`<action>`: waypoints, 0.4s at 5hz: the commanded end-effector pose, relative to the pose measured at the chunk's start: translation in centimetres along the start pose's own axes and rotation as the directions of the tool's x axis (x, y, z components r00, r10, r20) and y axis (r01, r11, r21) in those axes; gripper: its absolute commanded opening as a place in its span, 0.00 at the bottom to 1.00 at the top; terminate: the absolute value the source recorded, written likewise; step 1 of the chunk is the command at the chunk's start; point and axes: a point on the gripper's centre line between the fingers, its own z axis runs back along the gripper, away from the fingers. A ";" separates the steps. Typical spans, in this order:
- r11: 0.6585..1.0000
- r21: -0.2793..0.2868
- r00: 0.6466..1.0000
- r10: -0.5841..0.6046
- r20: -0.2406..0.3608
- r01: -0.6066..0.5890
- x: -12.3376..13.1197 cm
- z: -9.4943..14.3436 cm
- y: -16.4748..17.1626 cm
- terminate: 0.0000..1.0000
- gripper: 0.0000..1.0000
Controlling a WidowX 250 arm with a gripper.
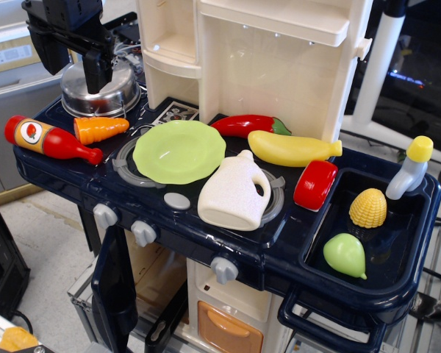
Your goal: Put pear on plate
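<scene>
Gripper [97, 73] sits upper left of frame, above the steel pot [101, 92], nowhere near the target. One dark finger hangs down in front of the pot lid; can't tell how wide the jaws are or whether they touch the lid. Nothing visibly held.

Pear [345, 255] lies lower right, inside the dark sink basin [397, 276], on its side with tapered tip pointing lower right, just below the corn piece [368, 208], apparently a small gap between them. Plate [179, 151] is left of centre on the stovetop, empty, white jug [234, 195] just to its right.

Pear handling, judged: hollow plastic, light, rigid, smooth so likely slippery. Best grasp across the fat rounded body, not the tip, which would squirt out. Basin walls and corn crowd the approach, so come straight down.
</scene>
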 end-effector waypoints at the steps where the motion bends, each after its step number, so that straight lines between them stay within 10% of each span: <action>1: 1.000 0.000 1.000 0.000 0.000 0.000 0.0 0.0 0.0 0.00 1.00; 2: 0.999 -0.027 0.999 0.032 -0.023 -0.032 -0.1 2.9 -3.8 0.00 1.00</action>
